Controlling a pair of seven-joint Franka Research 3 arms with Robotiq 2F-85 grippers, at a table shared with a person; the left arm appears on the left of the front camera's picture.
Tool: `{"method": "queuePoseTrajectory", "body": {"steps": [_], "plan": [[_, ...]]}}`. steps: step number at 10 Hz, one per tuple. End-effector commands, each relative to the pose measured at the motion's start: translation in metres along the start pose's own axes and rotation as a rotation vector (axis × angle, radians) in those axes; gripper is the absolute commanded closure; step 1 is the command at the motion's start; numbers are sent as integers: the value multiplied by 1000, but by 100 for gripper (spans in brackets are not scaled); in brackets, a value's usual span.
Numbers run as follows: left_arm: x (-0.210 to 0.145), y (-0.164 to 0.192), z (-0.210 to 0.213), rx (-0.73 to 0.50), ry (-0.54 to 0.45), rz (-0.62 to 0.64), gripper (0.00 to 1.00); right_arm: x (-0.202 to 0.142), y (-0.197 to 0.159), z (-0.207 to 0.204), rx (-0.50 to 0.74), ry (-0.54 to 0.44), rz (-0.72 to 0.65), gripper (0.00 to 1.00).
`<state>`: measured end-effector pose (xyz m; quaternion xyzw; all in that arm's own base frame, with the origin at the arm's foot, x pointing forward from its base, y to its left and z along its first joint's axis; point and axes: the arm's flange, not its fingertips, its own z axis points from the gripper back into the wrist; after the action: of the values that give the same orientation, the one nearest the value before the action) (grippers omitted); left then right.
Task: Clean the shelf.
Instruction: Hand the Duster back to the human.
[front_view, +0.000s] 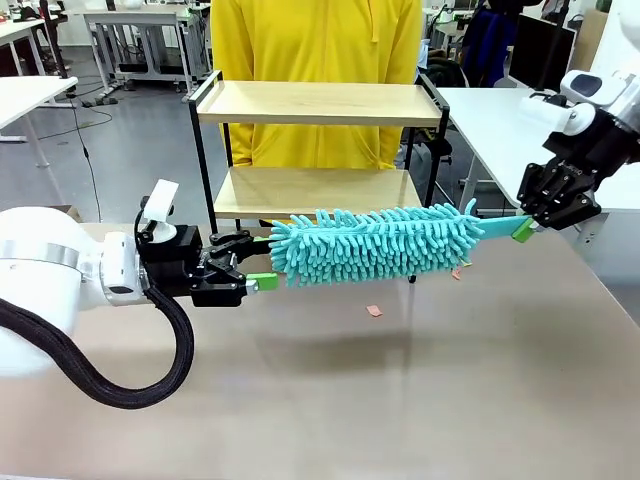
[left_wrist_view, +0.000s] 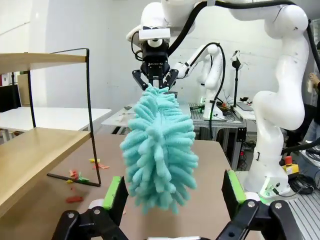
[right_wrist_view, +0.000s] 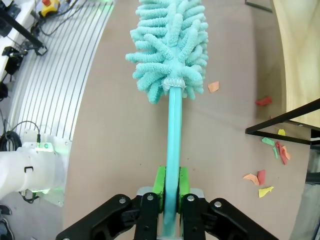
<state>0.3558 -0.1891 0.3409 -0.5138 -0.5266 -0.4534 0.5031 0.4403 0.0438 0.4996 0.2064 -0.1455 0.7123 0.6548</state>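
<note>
Duster (front_view: 375, 243): head of shaggy teal microfibre fingers, bottle-brush shape, on a flat smooth teal plastic handle (right_wrist_view: 172, 150).

Right gripper (right_wrist_view: 170, 192): green pads are pressed flat against both faces of the handle, clamped tight. The duster is held roughly level above the table, head pointing away from these fingers toward the opposite arm. Wrist is angled down from the upper right in the front view.

Left gripper (left_wrist_view: 172, 192): jaws are spread wide, nothing gripped. The fluffy tip is seen between and just ahead of the green pads. Forearm is laid out horizontal, low over the table.

Shelf (front_view: 320, 103): two pale wooden boards in a thin black wire frame, stood beyond the duster at the table's far edge, before a person in yellow. Small paper scraps (right_wrist_view: 267, 152), red, orange and green, are scattered on the matte brown tabletop (front_view: 330, 400) beside the frame's foot.
</note>
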Motion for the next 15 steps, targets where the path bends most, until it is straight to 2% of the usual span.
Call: {"method": "queuePoseTrajectory", "body": {"steps": [1,7,15], "plan": [[2,-45,6,32,-33,-22,0,3,2,3,-6,-8,-8,87],[0,-39,-48,-14,-74,-13,0,3,2,3,-6,-8,-8,87],[-17,-30,-83,-22,4,-23,0,3,2,3,-6,-8,-8,87]]}}
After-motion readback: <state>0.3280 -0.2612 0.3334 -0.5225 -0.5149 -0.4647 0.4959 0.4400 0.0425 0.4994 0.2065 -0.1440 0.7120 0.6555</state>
